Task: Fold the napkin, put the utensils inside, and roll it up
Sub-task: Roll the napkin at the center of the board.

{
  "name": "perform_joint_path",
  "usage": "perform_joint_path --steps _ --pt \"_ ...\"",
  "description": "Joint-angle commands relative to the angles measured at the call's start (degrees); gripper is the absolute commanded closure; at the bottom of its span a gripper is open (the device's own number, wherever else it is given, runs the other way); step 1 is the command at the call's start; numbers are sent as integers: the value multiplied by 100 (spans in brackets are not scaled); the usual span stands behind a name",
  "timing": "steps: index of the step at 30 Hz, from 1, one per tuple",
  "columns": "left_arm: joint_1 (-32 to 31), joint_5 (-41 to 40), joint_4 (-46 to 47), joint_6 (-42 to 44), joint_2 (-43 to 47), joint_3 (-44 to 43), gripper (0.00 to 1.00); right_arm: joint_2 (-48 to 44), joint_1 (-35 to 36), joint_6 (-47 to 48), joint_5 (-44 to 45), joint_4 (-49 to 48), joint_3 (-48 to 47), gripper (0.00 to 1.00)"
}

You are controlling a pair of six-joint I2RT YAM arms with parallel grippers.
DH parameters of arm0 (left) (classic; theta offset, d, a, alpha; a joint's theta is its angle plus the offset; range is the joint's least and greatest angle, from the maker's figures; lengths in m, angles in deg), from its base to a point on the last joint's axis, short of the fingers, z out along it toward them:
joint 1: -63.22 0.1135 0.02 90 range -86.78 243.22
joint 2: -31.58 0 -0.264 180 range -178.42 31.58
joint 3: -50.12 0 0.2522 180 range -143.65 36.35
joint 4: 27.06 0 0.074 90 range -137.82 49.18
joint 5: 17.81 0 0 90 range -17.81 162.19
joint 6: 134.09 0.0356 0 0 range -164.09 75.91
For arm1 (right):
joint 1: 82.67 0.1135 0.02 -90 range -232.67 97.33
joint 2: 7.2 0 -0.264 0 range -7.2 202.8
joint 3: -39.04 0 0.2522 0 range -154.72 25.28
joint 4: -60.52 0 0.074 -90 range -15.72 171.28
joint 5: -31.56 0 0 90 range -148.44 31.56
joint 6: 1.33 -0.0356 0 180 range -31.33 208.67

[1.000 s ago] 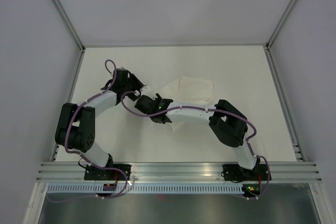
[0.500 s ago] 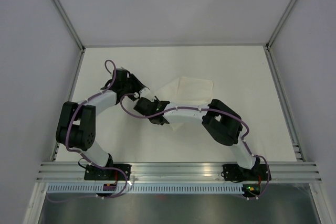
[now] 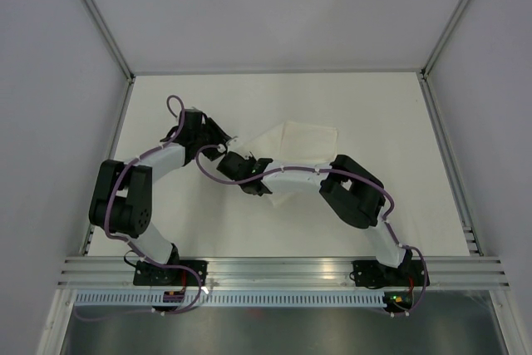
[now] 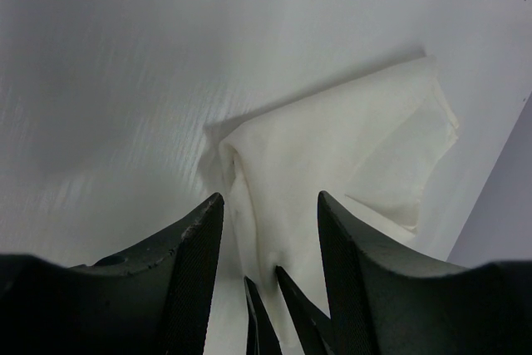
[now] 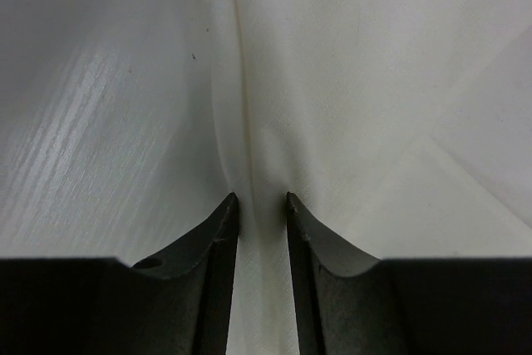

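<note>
Closing from a wider spread, the right end effector (image 5: 260,199) had narrowed around a raised crease of the napkin (image 5: 357,81), mid-bench (image 3: 391,114); whether it gripped yet, I cannot tell. The left end effector (image 4: 270,199) stood apart beside that crease, so folding seemed imminent.

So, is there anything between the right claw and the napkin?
Nothing visible. The right claw is at the napkin, its jaws standing narrowly apart on either side of a raised fold; whether they pinch it is not clear.
</note>
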Motion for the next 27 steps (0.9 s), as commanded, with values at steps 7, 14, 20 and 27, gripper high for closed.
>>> perform_joint_path --steps 7,14,20,27 --pt "35 102 127 -42 -121 -61 45 -261 -41 -107 -291 53 -53 63" --pt "43 111 109 -16 -130 -88 46 -410 -112 -204 -475 18 17 63" --pt "43 129 92 2 -156 -96 46 -472 -182 -248 -722 -52 87 63" --pt "52 146 74 2 -174 -140 46 -332 -287 -247 -897 1 87 62"
